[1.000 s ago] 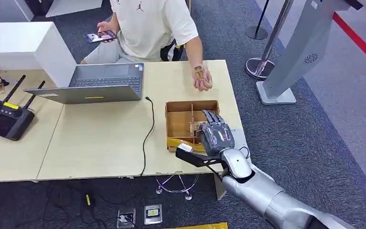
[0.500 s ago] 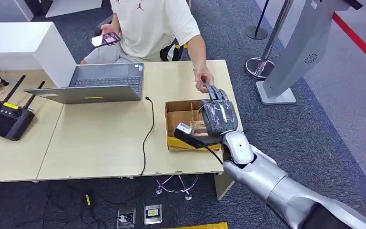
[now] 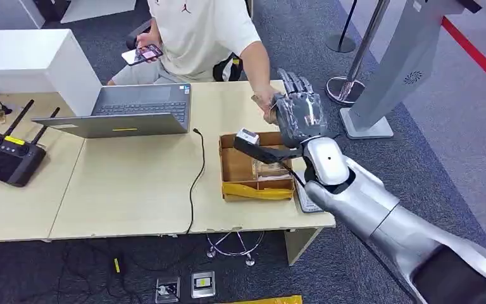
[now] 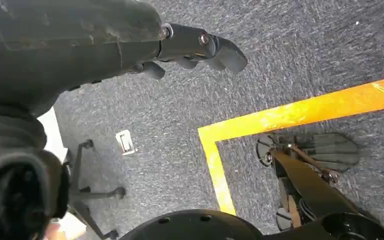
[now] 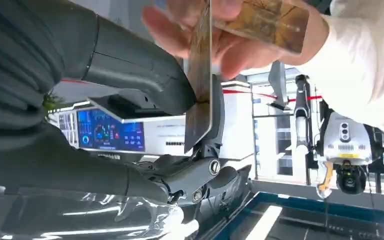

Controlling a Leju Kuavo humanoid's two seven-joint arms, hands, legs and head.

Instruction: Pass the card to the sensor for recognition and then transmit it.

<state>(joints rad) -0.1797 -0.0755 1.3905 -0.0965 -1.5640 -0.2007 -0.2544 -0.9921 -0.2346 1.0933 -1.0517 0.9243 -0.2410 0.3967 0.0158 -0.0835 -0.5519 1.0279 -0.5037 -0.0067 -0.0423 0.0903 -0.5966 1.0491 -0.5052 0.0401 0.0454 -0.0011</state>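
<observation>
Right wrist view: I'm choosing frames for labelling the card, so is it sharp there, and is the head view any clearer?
Right wrist view: card near edge-on, softly focused between the right hand's thumb and a finger, bright background glaring behind. Head view: evenly lit and sharp, but the right hand covers the card.

Two pale wooden tables (image 3: pixel 133 183) stand side by side on dark grey carpet (image 3: pixel 417 158). A red barrier belt hangs above the floor at far right, near a chrome barrier post (image 3: pixel 361 57); yellow tape (image 4: pixel 280 120) marks the carpet elsewhere.
</observation>
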